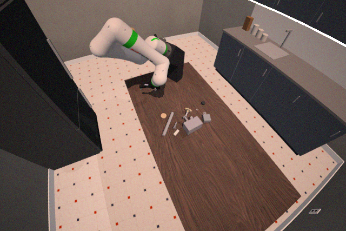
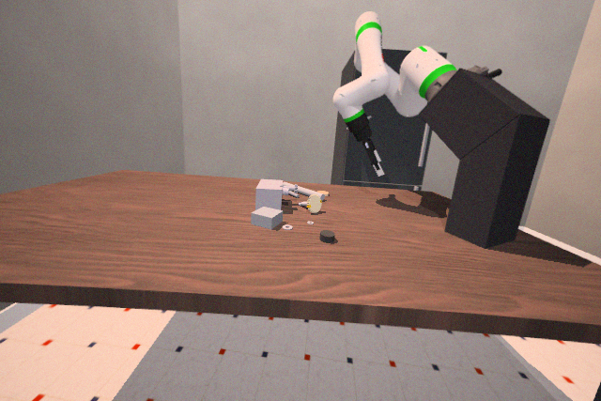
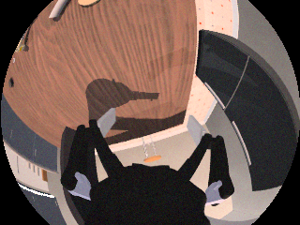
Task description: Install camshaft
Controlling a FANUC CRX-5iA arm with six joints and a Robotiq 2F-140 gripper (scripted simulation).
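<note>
Wooden table (image 1: 223,166) carries engine case (image 1: 192,125), camshaft (image 1: 186,112), small parts

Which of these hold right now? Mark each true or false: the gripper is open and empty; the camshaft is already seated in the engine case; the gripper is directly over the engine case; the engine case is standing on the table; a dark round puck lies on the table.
1. The gripper is open and empty. True.
2. The camshaft is already seated in the engine case. False: it lies on the table beside the case.
3. The gripper is directly over the engine case. False: it hangs near the arm's dark pedestal, well away from the case.
4. The engine case is standing on the table. True.
5. A dark round puck lies on the table. True.
</note>
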